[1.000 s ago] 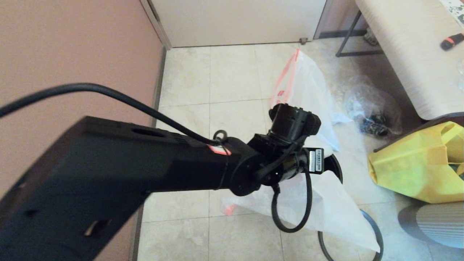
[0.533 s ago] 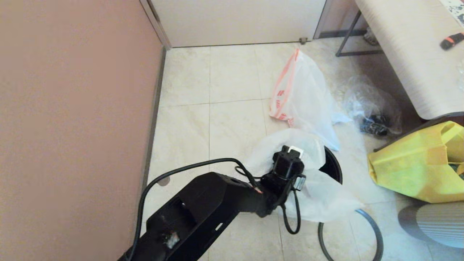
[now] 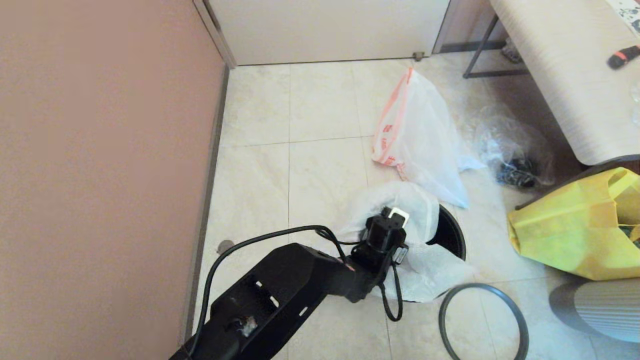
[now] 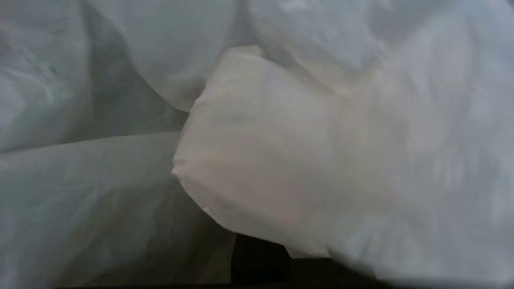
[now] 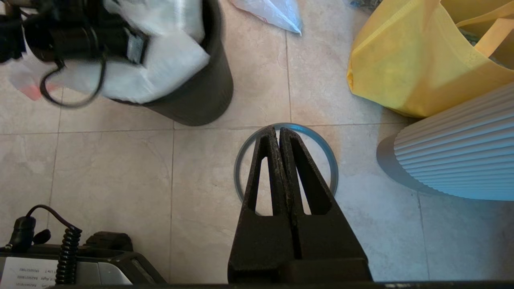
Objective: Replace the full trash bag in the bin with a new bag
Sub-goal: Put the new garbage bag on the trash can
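Left hand buried in new bag draped over bin.

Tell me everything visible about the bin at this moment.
The bin is a small round bucket of dark, plain plastic, standing upright on the tiled floor. The new bag, thin white plastic, is stuffed into its mouth and spills over the near rim; the left gripper is pushed down into that bag. Its grey rim ring lies flat on the floor beside it, apart.
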Tool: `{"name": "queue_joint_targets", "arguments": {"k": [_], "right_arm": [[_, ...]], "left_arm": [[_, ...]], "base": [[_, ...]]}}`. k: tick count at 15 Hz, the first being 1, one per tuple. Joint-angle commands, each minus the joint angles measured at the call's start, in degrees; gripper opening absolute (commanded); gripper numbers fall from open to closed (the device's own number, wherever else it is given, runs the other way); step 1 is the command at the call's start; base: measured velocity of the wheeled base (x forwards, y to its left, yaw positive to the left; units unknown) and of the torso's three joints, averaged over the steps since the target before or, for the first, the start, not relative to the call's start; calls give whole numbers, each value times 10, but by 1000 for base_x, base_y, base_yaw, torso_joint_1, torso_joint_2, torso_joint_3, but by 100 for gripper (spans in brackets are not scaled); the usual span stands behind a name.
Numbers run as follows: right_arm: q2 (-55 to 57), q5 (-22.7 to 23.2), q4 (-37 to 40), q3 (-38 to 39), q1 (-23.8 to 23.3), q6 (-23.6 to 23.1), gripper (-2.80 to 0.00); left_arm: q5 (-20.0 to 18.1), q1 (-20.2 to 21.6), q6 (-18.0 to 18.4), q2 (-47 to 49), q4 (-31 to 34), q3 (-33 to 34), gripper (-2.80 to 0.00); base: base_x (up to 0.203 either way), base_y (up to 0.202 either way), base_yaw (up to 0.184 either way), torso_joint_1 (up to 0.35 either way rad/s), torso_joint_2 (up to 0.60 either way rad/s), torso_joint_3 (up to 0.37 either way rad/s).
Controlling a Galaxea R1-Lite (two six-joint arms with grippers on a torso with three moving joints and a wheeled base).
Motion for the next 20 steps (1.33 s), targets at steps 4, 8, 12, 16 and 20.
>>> {"name": "queue_joint_targets", "arguments": {"k": [4, 8, 12, 16, 20], "right_arm": [[1, 0, 0, 0, 0, 0, -280], [1, 0, 0, 0, 0, 0, -280], [1, 0, 0, 0, 0, 0, -280], [1, 0, 0, 0, 0, 0, -280], [1, 0, 0, 0, 0, 0, -280]], "left_arm": [[24, 0, 61, 38, 8, 0, -280], [31, 21, 95, 46, 20, 0, -280], [47, 29, 108, 51, 25, 0, -280], [46, 25, 109, 44, 25, 0, -280], [53, 16, 109, 38, 22, 0, -280]], "base": [[0, 0, 0, 0, 0, 0], [0, 0, 0, 0, 0, 0], [0, 0, 0, 0, 0, 0], [0, 0, 0, 0, 0, 0], [0, 0, 0, 0, 0, 0]]}}
